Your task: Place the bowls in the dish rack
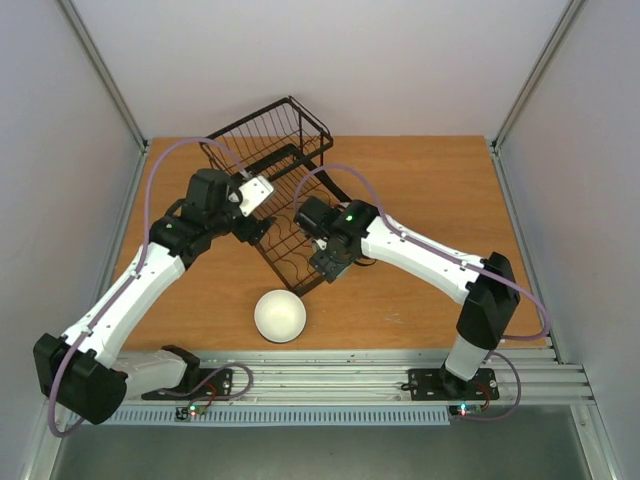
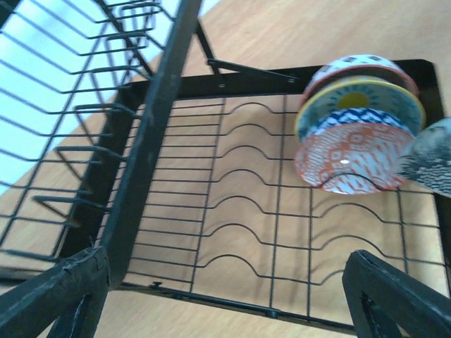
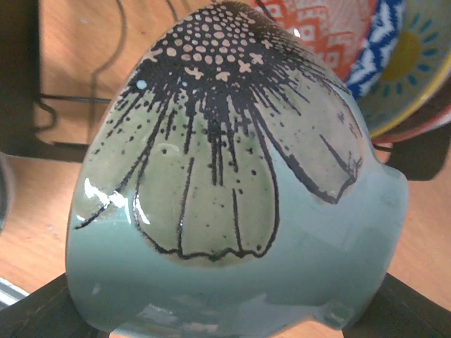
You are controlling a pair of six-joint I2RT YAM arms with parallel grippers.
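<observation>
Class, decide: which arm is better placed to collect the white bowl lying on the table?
Left, probably: the left pincer hangs open and empty above the dish rack, free for the white bowl; the right pincer grips the green flowered bowl.

Patterned bowls [image 2: 356,141] stand edgewise in the dish rack [image 2: 239,86].

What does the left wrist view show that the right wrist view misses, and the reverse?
Left wrist only: the dish rack's raised basket and full row of empty slots. Right wrist only: the whole black flower on the mint bowl, gripped between the right jaws. Both: the nested patterned bowls, part of the mint bowl, rack wire.
</observation>
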